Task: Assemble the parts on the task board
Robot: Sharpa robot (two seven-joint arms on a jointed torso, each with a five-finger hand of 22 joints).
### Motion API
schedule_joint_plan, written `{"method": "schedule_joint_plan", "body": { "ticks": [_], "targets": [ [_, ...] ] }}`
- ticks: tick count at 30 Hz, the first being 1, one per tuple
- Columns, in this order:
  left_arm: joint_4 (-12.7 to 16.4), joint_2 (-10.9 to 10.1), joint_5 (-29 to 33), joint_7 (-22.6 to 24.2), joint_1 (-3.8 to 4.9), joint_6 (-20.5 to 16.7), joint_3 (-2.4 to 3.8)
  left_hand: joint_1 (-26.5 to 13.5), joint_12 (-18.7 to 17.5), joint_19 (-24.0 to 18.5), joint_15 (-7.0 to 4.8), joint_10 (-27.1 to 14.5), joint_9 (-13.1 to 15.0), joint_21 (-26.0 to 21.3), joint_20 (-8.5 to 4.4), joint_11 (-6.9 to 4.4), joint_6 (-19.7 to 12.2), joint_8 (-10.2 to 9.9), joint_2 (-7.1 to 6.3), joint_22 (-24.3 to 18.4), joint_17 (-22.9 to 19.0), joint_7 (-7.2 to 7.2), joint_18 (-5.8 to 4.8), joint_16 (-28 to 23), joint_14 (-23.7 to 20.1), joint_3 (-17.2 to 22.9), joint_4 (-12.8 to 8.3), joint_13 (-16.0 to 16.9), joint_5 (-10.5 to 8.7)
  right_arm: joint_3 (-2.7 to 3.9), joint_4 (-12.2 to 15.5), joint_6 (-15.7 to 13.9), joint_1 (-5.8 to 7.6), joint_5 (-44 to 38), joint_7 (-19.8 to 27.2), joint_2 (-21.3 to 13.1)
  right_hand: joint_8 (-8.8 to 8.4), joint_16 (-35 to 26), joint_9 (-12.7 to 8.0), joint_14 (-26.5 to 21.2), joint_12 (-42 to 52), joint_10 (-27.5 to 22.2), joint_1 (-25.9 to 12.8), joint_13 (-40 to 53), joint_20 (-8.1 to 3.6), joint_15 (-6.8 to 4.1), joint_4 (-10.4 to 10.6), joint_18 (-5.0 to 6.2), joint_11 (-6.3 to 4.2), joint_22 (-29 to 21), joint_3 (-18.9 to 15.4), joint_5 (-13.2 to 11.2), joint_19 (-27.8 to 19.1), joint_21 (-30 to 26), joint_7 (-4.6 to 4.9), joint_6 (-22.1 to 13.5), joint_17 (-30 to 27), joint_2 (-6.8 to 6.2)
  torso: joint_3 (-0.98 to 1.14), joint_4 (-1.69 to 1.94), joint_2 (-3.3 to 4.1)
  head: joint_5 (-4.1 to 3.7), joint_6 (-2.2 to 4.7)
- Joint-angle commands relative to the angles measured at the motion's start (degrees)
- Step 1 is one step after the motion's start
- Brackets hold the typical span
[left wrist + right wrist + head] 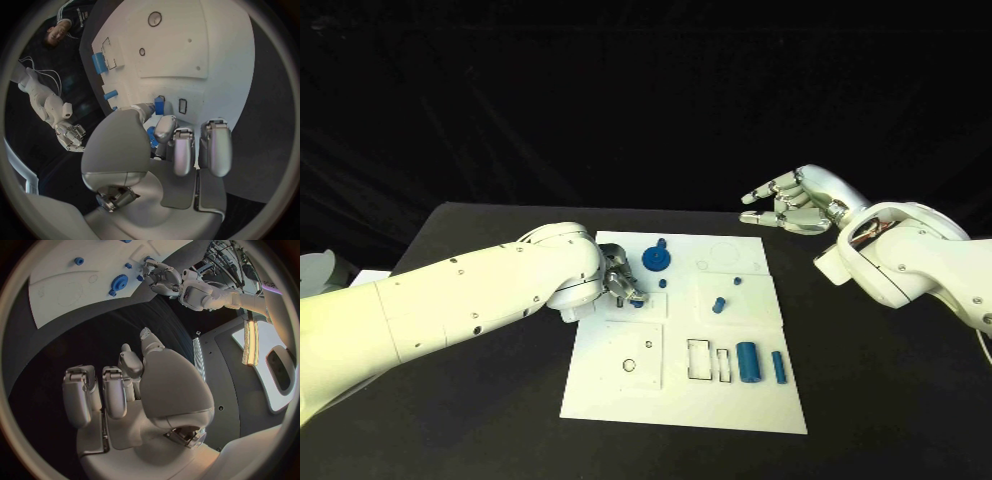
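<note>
1. Fingers point(182, 150) of my left hand point(620, 285) curl down over the left part of the task board point(687, 400), close around a small blue part point(151, 136). From the left wrist view it looks pinched between thumb and a finger, but the palm hides most of the contact, so I cannot tell for sure that I have it.
2. My right hand point(795, 203) hovers above the surface beyond the board's far right corner, fingers loosely apart and holding nothing. I judge it best kept there, out of the left arm's way.
3. The step in hand looks like seating this small part near the blue gear point(656, 262), which sits just beside my left fingers on the far part of the board.
4. To do it well, I keep the part upright, line it over its recess before pressing, and lower slowly; a tilted part is likely to jam.
5. I watch the two small blue pegs point(717, 305) near the board's middle, and I steer well apart from the blue cylinder point(747, 361) and the slim blue bar point(777, 368) lying by the outlined slots on the near right.
6. I let go only once the part feels seated.
</note>
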Motion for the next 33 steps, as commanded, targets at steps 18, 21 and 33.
{"method": "schedule_joint_plan", "body": {
  "ticks": [18, 21, 33],
  "targets": [
    [0.4, -0.5, -2.5, -0.5, -0.16, 2.9, -0.05, -0.9, 0.3, 2.9, 0.09, 0.3, 0.5, 0.4, 0.15, -0.14, 0.1, 0.7, 0.09, 6.8, 15.1, -0.49, -0.88, 0.2, 6.1, 9.8, -9.5, 0.1, -0.11, -0.01, 0.0, 0.9, -0.05, -0.2, 0.6, 0.0, 0.24, -0.2, 0.0, 5.1, -0.4, -0.4, 0.3, -0.1, 0.29, 0.31, 0.1, 0.23, 0.16, 10.9, -0.5, 0.2, 3.7, -0.3, 0.01, -0.1, 11.8, -0.01, 0.00, -0.03, 0.02, 0.05, -0.22],
    [0.3, -0.4, -2.5, -0.5, -0.16, 3.0, -0.05, -1.3, 0.4, 3.0, 0.08, 0.4, 0.6, 0.5, 0.14, -0.15, 0.1, 0.8, -0.04, 6.9, 15.1, -0.51, -0.91, 0.2, 6.1, 10.0, -9.7, 0.2, -0.15, -0.01, 0.0, 0.9, -0.06, -0.2, 0.6, -0.1, 0.24, -0.2, 0.0, 5.1, -0.4, -0.4, 0.3, -0.1, 0.29, 0.31, 0.1, 0.23, 0.16, 10.9, -0.5, 0.2, 3.7, -0.3, 0.01, -0.1, 11.8, -0.01, 0.03, -0.02, 0.04, 0.00, -0.24],
    [0.1, 0.3, -2.5, -0.6, -0.13, 5.3, -0.11, -3.1, 1.0, 3.1, -0.07, 0.9, 0.9, 0.7, 0.03, -0.39, 0.7, 1.2, -0.66, 7.3, 15.1, -0.90, -0.99, 0.2, 6.1, 9.4, -10.0, 0.6, -0.45, -0.01, 0.2, 1.0, -0.06, -0.3, 0.6, -0.1, 0.24, -0.2, 0.0, 5.1, -0.4, -0.4, 0.3, -0.1, 0.29, 0.31, 0.1, 0.23, 0.16, 10.9, -0.5, 0.2, 3.7, -0.3, 0.01, -0.1, 11.8, -0.01, 0.04, -0.08, 0.03, -0.12, -0.47]
  ]
}}
